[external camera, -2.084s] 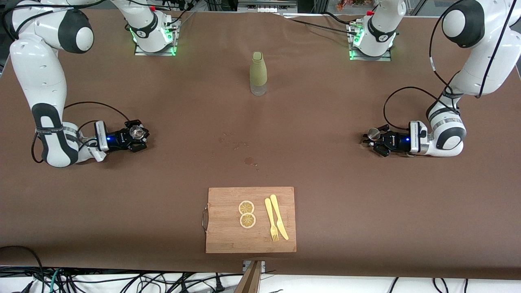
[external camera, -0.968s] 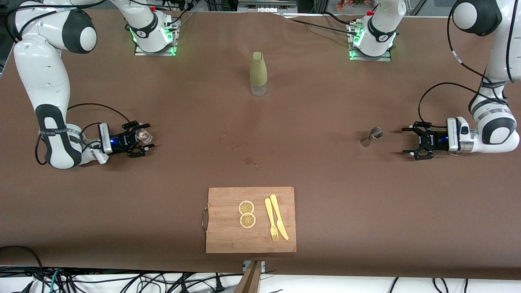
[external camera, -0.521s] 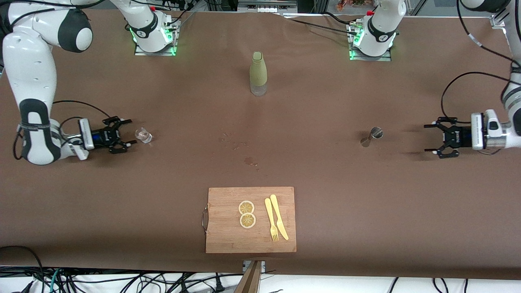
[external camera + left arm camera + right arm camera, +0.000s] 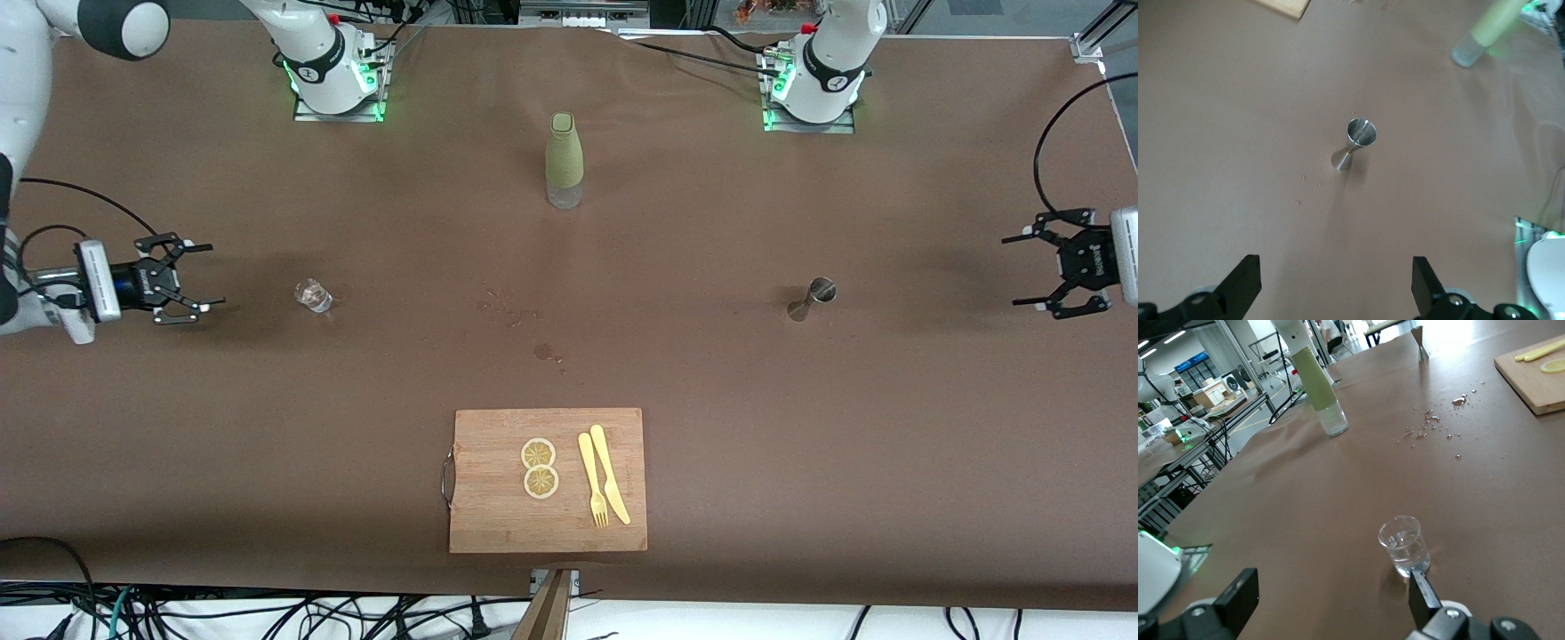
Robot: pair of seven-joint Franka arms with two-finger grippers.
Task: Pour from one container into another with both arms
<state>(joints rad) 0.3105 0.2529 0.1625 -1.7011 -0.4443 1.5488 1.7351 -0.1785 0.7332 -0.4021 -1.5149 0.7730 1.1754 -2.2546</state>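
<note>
A small clear glass [image 4: 313,295] with some liquid in it stands on the table toward the right arm's end. My right gripper [image 4: 216,276] is open and apart from it, farther toward that end. In the right wrist view the glass [image 4: 1405,545] stands just past one of my fingertips [image 4: 1417,585]. A metal jigger [image 4: 811,298] stands upright toward the left arm's end. My left gripper [image 4: 1011,271] is open and well apart from it. The left wrist view shows the jigger [image 4: 1355,141] ahead of my open gripper [image 4: 1336,273].
A green bottle [image 4: 564,160] stands mid-table near the bases. A wooden cutting board [image 4: 498,524] with two lemon slices [image 4: 540,468], a yellow fork [image 4: 593,480] and a knife [image 4: 610,474] lies near the front edge. Spilled drops [image 4: 547,353] mark the table's middle.
Both grippers let go, the right of the glass and the left of the jigger, and drew back toward their ends of the table. Glass and jigger stay standing.
</note>
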